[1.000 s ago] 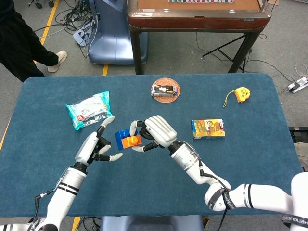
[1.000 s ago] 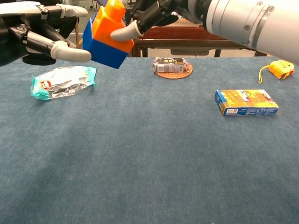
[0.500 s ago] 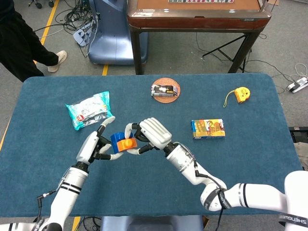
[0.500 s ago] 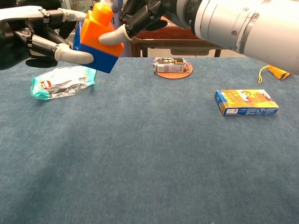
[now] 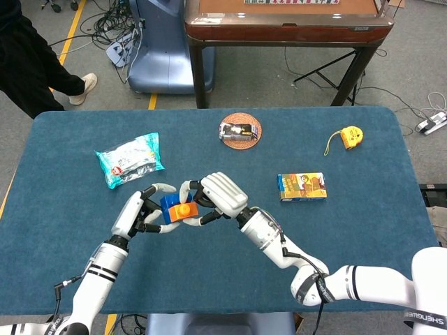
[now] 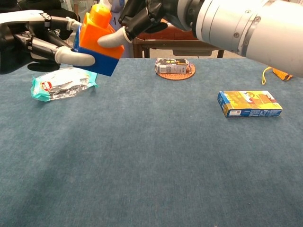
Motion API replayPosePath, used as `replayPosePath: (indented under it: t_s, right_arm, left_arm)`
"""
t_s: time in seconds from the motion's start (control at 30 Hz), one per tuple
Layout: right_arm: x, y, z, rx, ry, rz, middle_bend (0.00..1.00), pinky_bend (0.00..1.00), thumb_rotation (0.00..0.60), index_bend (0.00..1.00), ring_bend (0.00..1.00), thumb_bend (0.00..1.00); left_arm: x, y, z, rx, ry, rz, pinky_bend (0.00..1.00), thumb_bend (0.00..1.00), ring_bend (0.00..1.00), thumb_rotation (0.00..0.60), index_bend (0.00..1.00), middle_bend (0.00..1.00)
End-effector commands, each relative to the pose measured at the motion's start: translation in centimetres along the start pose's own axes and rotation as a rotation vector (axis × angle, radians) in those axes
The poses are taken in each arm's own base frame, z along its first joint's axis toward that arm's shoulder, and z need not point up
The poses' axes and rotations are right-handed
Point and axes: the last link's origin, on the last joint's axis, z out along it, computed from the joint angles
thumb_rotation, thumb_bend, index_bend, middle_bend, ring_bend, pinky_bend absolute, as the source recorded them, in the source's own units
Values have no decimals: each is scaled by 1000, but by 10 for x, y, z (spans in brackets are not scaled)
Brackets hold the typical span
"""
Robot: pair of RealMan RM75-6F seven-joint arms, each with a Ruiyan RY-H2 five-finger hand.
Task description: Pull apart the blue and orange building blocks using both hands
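Since a second ago, my left hand (image 5: 140,216) has closed its fingers onto the blue block (image 6: 97,57). My right hand (image 5: 218,197) grips the orange block (image 6: 97,29), both joined, held above the desk (image 6: 151,156).

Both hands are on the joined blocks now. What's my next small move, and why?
Probably pull the hands apart: the left hand holds the blue block, the right hand the orange block, and they're still joined above the table.
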Motion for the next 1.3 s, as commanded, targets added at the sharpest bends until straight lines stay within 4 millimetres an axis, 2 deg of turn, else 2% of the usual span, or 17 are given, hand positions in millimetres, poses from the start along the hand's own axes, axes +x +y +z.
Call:
replayPosePath:
  t_s: [0.03,0.33,0.77,1.3]
  right_arm:
    - [0,0,0,0,-1,0,1000,1000,600,634,1000,634]
    - [-1,1,0,1,-6,2,1000,1000,600,634,1000,635]
    - [0,2,-2,3,-2,18,1000,1000,600,634,1000,635]
    - [4,4,-11,18,-2,58,1000,1000,600,634,1000,635]
  left_arm:
    - [0,0,0,-4,2,-4,1000,0,1000,600,461,1000]
    - [-1,1,0,-15,10,-17,1000,0,1000,600,585,1000]
    - [-2,-2,0,-23,33,-8,1000,0,1000,600,695,1000]
    - [-6,-13,-2,1,28,24,1000,0,1000,600,714,1000]
